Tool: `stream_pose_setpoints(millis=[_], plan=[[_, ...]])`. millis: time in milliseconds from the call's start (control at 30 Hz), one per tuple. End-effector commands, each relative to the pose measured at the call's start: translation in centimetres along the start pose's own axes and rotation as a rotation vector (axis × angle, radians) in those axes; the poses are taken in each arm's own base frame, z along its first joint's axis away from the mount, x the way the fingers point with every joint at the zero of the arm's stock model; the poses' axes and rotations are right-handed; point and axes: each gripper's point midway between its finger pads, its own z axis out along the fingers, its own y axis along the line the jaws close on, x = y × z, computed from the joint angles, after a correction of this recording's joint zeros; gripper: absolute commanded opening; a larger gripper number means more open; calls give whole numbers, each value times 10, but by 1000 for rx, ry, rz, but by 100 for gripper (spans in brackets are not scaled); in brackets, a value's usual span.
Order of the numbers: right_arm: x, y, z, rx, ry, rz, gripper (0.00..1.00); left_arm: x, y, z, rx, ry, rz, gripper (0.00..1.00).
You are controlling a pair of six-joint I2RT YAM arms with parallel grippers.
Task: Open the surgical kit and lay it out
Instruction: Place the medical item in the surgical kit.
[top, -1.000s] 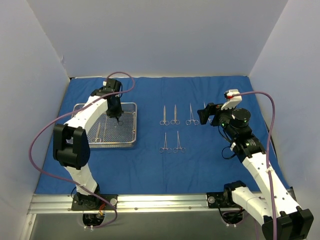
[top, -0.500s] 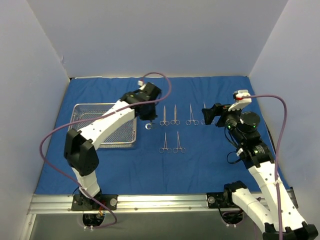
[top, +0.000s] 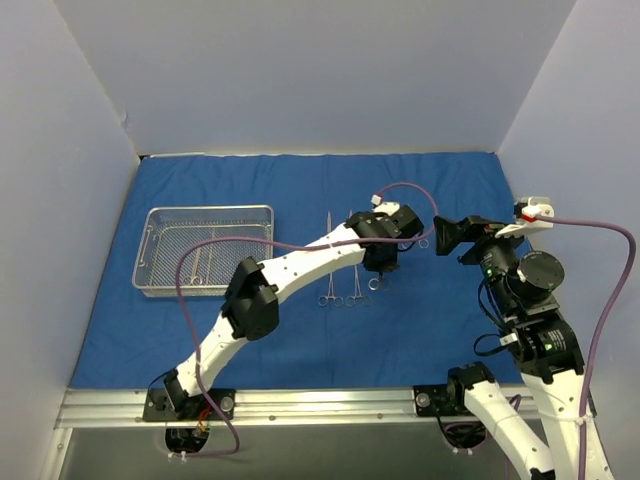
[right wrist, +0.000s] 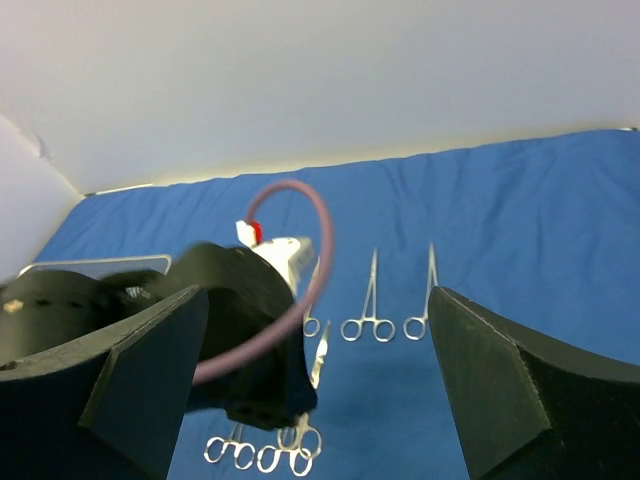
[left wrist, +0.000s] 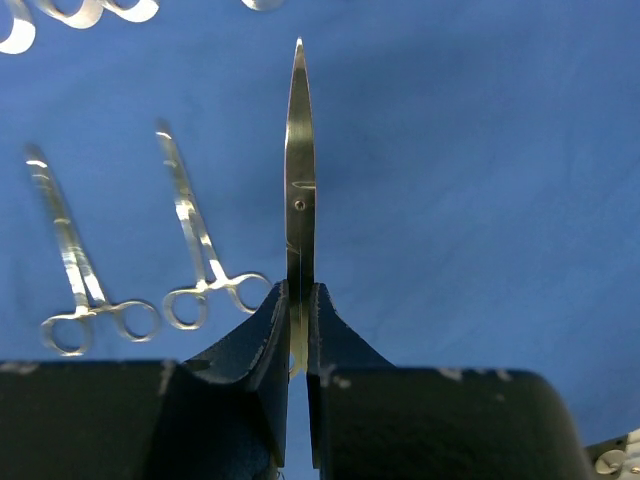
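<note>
1. The left claw is pressed together on a pair of scissors. It pinches them below the pivot, and the closed blades stick straight out past its tips.
2. In the overhead view this claw hangs right of the middle of the royal-blue cloth wrap, which lies spread flat. The scissors' ring handles show on its near side.
3. The wire-mesh tray sits on the left part of the cloth, well apart from both claws. Something small and steel lies in its left half, but I cannot tell how many pieces.
4. Ring-handled instruments lie on the cloth in a far row and a near row, the near pair just left of the held scissors.
5. The right claw is spread wide and holds nothing. It hangs just right of the left claw, facing it.
</note>
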Motion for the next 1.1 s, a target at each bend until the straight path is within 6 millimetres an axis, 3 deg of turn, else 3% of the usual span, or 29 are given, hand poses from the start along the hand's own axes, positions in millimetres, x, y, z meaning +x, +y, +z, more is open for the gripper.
stream_pose_setpoints(millis=[0, 167, 467, 767, 1067], plan=[[-14, -8, -10, 57, -41, 10, 87, 5, -14, 2, -12, 9, -12, 2], [-15, -14, -16, 88, -48, -2, 88, 19, -29, 22, -6, 25, -11, 2], [-11, -20, -18, 109, -38, -22, 88, 38, -31, 57, -37, 40, -37, 2], [-3, -19, -15, 98, -21, -36, 88, 43, -30, 71, -56, 41, -70, 3], [-2, -19, -15, 91, -17, -41, 88, 36, -34, 77, -51, 22, -131, 7]])
